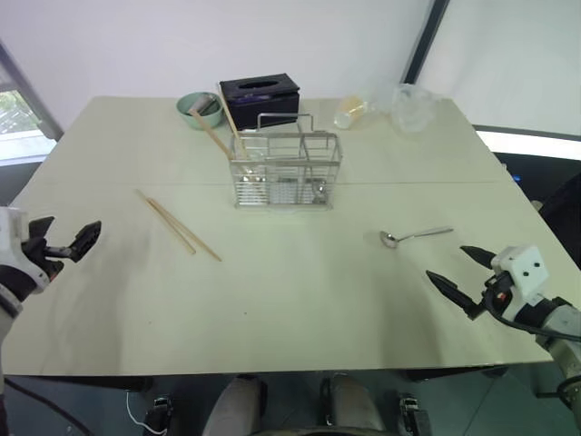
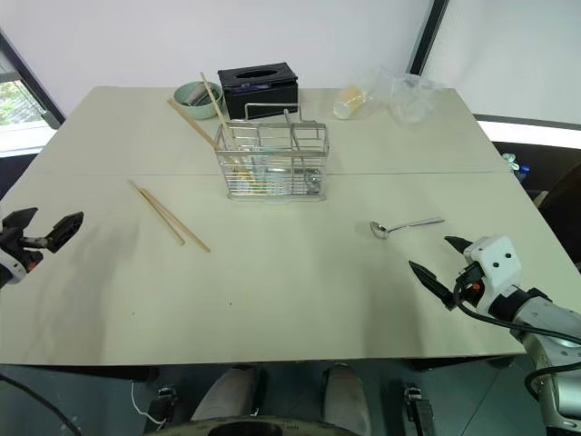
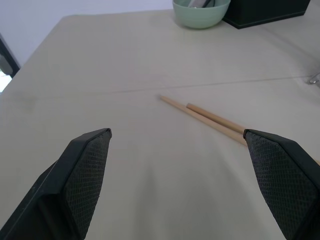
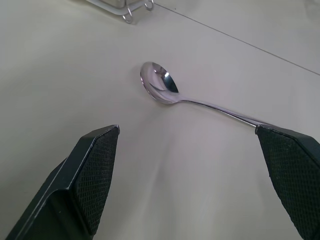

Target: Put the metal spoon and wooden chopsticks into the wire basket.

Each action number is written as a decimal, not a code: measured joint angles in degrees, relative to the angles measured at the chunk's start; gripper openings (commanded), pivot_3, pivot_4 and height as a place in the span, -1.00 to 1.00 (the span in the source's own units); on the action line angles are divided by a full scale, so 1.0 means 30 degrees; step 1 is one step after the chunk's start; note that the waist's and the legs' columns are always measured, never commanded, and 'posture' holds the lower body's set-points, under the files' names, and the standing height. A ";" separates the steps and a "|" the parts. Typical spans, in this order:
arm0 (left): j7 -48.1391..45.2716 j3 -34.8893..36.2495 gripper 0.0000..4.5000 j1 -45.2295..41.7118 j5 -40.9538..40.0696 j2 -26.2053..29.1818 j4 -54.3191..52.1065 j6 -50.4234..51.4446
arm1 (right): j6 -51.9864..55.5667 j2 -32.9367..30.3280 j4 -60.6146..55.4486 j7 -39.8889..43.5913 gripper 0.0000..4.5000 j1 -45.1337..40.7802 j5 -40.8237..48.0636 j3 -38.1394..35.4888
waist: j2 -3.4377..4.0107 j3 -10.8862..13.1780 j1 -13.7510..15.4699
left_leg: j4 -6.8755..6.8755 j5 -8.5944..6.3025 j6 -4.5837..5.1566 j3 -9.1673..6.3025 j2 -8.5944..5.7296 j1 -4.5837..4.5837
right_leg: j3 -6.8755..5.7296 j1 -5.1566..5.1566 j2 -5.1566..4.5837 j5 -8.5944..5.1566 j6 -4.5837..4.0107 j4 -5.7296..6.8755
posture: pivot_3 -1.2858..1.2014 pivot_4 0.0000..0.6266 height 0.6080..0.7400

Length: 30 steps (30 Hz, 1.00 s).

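Table [image 1: 300, 300]: pale beige top with a thin seam running across it behind the basket's base.
Basket [image 1: 287, 171]: silver wire caddy with upright loop handle, standing centre-rear on the table; a pair of chopsticks leans out of its left compartment toward the bowl, some small items lie in its bottom, too small to tell.
Tissue box [image 1: 260, 98]: black, just behind the basket.
Plastic bag [image 1: 415, 105]: clear, crumpled, at rear right, with a small yellowish cup [image 1: 349, 112] beside it.
Bowl [image 1: 199, 110]: pale green, left of the tissue box.
Left gripper [image 1: 61, 242]: fingers spread wide, empty, low over the table's left edge, pointing toward the chopsticks.
Right gripper [image 1: 461, 270]: fingers spread wide, empty, over the front right of the table, spoon just ahead of it.
Chopsticks [image 1: 179, 224]: tan pair lying flat, side by side, left of the basket and well apart from it.
Spoon [image 1: 415, 236]: shiny metal, lying flat right of the basket, bowl hollow-up toward the basket.
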 measured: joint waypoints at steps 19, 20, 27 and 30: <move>-0.0003 -0.0428 0.98 -0.0965 -0.0027 0.0002 0.0181 0.0344 | 0.0029 -0.0013 -0.0113 -0.0327 1.00 -0.0129 0.0048 -0.0007 | -0.0001 -0.0002 0.0001 | 0.0002 0.0002 0.0002 -0.0001 -0.0001 0.0008 | -0.0003 0.0002 0.0003 0.0003 0.0000 0.0006 | 0.03 -0.52 -0.38; -0.0014 -0.0436 0.98 -0.0986 -0.0022 0.0003 0.0176 0.0343 | 0.0030 -0.0022 -0.0112 -0.0330 1.00 -0.0165 0.0046 -0.0007 | 0.0001 -0.0003 -0.0001 | 0.0002 0.0002 0.0002 0.0000 -0.0001 0.0008 | -0.0003 0.0002 0.0003 0.0003 0.0000 0.0006 | 0.03 -0.52 -0.38; -0.0624 -0.1221 0.98 -0.1829 -0.1096 0.0443 -0.1799 0.1678 | -0.0257 -0.2137 0.1029 0.1319 1.00 -0.1858 -0.0196 0.0112 | -0.0002 -0.0002 0.0002 | 0.0025 0.0004 0.0004 0.0005 -0.0012 0.0008 | -0.0006 0.0022 -0.0002 0.0006 -0.0002 0.0006 | 0.03 -0.52 -0.38; -0.1611 -0.1955 0.98 -0.2592 -0.2339 0.1277 -0.3069 0.2810 | -0.1069 -0.3856 0.2322 0.3280 1.00 -0.3406 -0.0347 0.0672 | 0.0023 0.0013 -0.0037 | 0.0032 0.0004 0.0004 0.0016 -0.0012 0.0009 | -0.0030 0.0043 -0.0004 0.0007 -0.0003 0.0004 | 0.03 -0.52 -0.38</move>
